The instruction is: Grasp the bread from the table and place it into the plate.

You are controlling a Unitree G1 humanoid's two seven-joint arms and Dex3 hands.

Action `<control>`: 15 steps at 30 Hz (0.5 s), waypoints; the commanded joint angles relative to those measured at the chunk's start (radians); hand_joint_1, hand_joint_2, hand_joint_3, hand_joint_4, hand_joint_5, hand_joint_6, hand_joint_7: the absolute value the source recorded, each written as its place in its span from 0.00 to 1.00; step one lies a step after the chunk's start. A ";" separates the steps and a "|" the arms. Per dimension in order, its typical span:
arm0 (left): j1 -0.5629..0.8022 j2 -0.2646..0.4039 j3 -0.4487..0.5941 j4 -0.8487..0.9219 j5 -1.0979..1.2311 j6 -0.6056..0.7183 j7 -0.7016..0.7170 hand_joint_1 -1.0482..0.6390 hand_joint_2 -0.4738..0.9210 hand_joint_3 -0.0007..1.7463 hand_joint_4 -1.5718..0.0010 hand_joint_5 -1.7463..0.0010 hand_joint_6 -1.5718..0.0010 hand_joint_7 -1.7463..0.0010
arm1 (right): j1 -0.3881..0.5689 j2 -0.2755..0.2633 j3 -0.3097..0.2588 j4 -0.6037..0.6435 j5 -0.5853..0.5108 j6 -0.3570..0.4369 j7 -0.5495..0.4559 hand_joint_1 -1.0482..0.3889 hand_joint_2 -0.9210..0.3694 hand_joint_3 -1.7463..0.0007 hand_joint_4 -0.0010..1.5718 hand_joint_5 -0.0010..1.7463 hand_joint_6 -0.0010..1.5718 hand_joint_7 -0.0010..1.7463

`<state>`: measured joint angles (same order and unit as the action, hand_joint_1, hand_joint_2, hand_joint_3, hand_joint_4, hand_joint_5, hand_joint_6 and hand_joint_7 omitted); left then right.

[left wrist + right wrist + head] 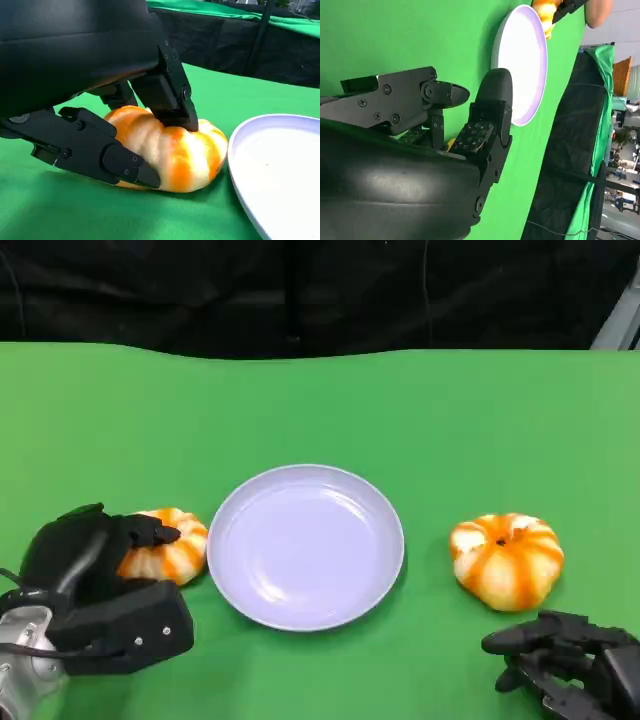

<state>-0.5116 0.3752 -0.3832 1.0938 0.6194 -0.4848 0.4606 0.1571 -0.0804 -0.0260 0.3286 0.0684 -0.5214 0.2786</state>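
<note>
— Where's the bread it's after?

— There are two pumpkin-shaped buns on the green table (420,410), orange and cream striped. One bun (172,545) lies just left of the lavender plate (305,545), close to its rim but still down on the cloth. The other bun (506,560) sits off to the plate's right, apart from it.

— And the left hand?

— The left hand (95,580) is on the near bun. From the left wrist view a finger (170,95) presses on the bun's top and another (100,147) lies against its near side, so the left hand is gripping that bun (175,150), which rests on the table beside the plate's edge (235,150).

— The right one?

— The right hand (570,660) hangs low near the table's front edge, just in front of the second bun, not touching it. Its fingers (485,125) are somewhat curled with a gap between them, and nothing is in them. The plate (520,60) has nothing on it.
</note>
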 commanded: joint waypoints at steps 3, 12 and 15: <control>0.015 -0.002 0.013 0.014 -0.024 -0.004 -0.011 0.58 0.99 0.00 0.59 0.26 0.21 0.94 | -0.002 -0.010 -0.007 -0.002 0.008 -0.003 -0.004 0.72 0.00 0.79 0.49 0.71 0.61 0.34; 0.031 -0.002 0.018 -0.006 -0.042 -0.010 0.007 0.57 1.00 0.00 0.63 0.20 0.41 0.57 | -0.005 -0.013 -0.008 0.004 0.005 -0.005 -0.004 0.73 0.00 0.78 0.49 0.71 0.62 0.35; 0.032 -0.002 0.019 -0.008 -0.041 -0.010 0.006 0.57 1.00 0.00 0.63 0.20 0.42 0.55 | -0.005 -0.013 -0.008 0.004 0.005 -0.005 -0.004 0.73 0.00 0.78 0.49 0.71 0.61 0.35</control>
<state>-0.4983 0.3695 -0.3687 1.0878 0.5835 -0.4907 0.4642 0.1565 -0.0805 -0.0260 0.3302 0.0683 -0.5214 0.2783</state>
